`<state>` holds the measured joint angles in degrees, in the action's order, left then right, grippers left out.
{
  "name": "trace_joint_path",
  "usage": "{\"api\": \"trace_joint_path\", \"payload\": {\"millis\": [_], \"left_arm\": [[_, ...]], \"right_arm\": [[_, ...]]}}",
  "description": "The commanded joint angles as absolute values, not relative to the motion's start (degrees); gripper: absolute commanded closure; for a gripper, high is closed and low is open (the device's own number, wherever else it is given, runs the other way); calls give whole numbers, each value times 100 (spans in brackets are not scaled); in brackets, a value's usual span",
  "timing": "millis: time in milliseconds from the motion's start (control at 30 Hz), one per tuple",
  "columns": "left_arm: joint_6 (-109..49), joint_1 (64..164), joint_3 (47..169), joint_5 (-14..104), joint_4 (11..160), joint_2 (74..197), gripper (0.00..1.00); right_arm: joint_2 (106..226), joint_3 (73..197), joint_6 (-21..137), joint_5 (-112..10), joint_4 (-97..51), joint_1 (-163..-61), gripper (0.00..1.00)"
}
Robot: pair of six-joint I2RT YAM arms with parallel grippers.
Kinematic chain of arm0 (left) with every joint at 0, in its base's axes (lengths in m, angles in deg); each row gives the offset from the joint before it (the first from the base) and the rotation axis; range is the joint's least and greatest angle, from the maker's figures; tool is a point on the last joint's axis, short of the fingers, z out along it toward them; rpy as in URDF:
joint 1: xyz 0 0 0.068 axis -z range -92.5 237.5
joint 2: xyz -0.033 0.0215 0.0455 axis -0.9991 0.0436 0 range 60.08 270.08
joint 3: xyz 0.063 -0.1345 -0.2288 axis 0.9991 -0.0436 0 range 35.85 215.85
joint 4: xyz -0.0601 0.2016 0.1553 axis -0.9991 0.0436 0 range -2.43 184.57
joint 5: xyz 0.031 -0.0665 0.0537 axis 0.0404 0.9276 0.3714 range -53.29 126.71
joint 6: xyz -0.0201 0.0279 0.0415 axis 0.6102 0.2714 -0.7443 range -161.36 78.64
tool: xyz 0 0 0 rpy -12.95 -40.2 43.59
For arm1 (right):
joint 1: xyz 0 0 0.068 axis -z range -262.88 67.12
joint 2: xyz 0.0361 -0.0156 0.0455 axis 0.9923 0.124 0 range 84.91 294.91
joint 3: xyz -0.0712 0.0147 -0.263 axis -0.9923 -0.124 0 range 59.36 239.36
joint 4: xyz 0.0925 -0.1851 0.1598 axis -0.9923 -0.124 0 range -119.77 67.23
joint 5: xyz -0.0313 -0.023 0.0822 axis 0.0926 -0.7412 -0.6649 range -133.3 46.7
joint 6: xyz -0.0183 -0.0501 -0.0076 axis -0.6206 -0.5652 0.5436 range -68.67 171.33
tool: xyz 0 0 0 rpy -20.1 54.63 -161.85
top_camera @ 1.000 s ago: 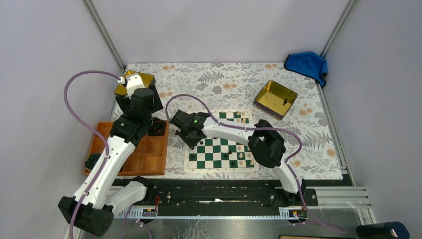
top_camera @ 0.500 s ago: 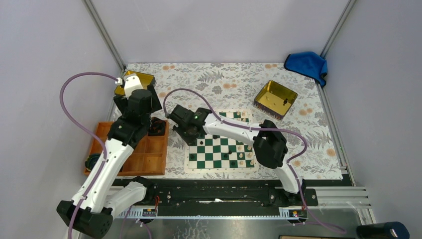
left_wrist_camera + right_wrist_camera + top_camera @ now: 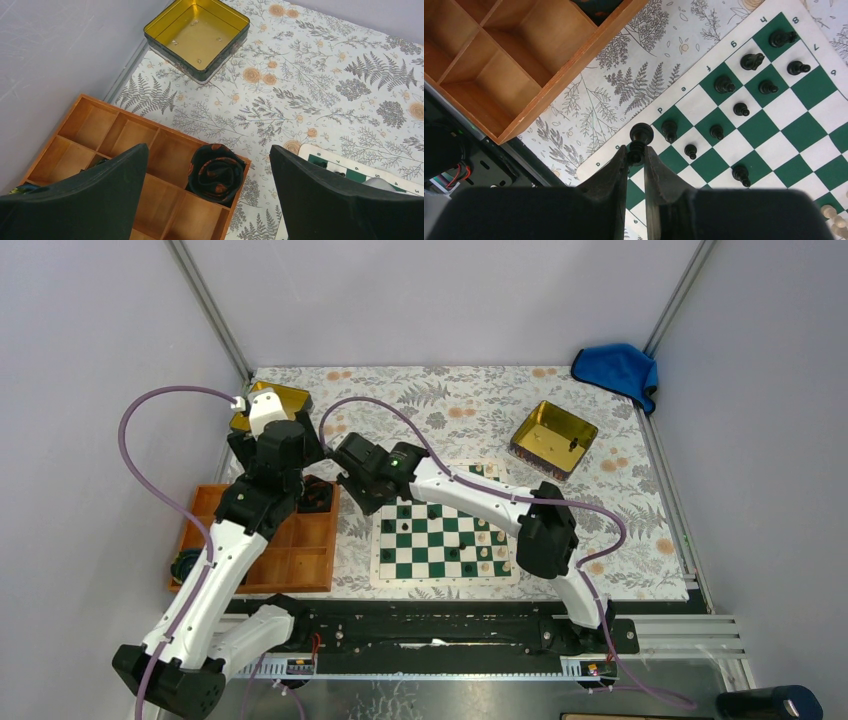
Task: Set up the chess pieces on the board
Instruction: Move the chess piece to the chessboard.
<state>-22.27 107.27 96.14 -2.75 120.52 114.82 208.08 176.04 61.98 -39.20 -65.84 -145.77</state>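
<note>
Floral-printed cloth [image 3: 450,405] is covering the table in the overhead view, with pale grey walls around it. We are seeing the flat chessboard mat of dark green and white checks [image 3: 445,582] near the front centre. An orange compartmented wooden tray [image 3: 300,560] is lying just to its left. One gold rectangular tin [image 3: 545,425] is sitting behind it to the right, and a crumpled blue cloth [image 3: 615,368] is in the far right corner. The left arm [image 3: 225,560] is reaching over the tray's far end, while the right arm [image 3: 480,502] is stretching leftward across the board to its left edge.

From the left wrist, we are looking at the left gripper [image 3: 207,150] hanging above the tray. Its dark fingers [image 3: 100,200] are spread wide with nothing between them. Below the gap a dark rolled cloth with orange marks [image 3: 216,172] is sitting in one compartment, and a second gold tin [image 3: 197,30] is standing near the wall.

From the right wrist, we are watching the right gripper [image 3: 635,150] pinching a black chess piece [image 3: 640,134] by its upper part. It is holding the piece over the board's white lettered border, just beside the tablecloth. Ten more black chess pieces [image 3: 724,84] are standing on squares beyond it, and cream-coloured figures [image 3: 831,212] are showing at the lower right.
</note>
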Motion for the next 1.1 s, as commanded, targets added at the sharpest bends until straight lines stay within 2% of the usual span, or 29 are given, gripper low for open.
{"api": "trace_joint_path", "payload": {"millis": [0, 533, 1067], "left_arm": [[-2359, 10787, 9671, -509, 11680, 11420, 1], [-2501, 10911, 9541, -671, 11526, 11403, 1], [-2519, 10952, 9448, -677, 11450, 11421, 1]], "right_arm": [[20674, 17958, 6126, -3681, -6697, -14608, 91], [21183, 18266, 6156, -3801, -6718, -14175, 91], [21523, 17746, 6282, -4016, -6403, -13914, 92]]}}
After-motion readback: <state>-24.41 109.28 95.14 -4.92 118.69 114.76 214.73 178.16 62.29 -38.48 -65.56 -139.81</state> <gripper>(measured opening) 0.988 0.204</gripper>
